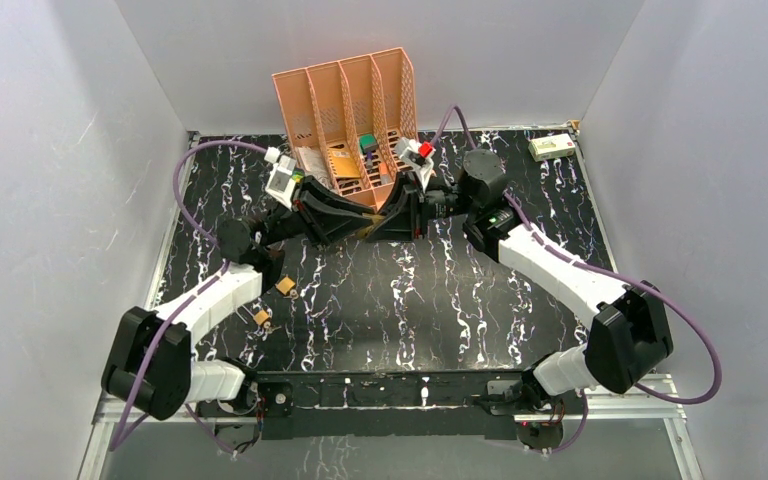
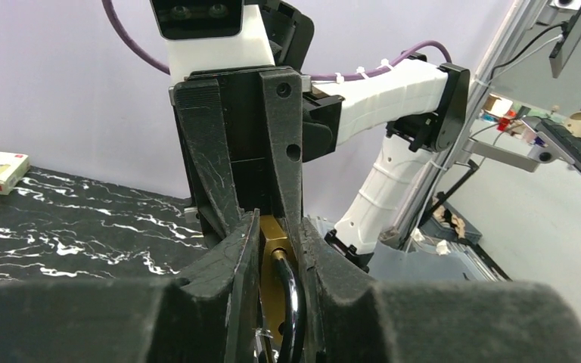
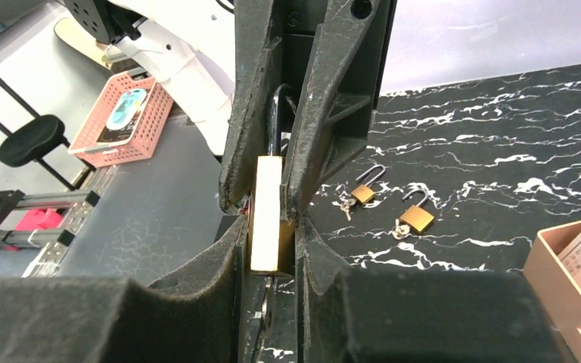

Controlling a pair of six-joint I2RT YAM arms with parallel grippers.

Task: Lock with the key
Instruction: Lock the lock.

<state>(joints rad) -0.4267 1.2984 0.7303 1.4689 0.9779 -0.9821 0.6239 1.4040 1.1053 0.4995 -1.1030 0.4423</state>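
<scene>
Both clenched on 1 brass padlock (image 3: 267,242): my left gripper (image 2: 276,249) pinches shackle (image 2: 291,291), right gripper (image 3: 272,223) holds body, opposed to steady it. Key visible below it.

Bright, even light; blurred foregrounds.

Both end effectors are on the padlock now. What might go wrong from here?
1. The left end effector and right end effector clamp the same small padlock, meeting head-on; an uneven pull may twist it loose or make them collide.
2. The key barely shows below the padlock, so a bad turn or a slip would likely go unseen.
</scene>
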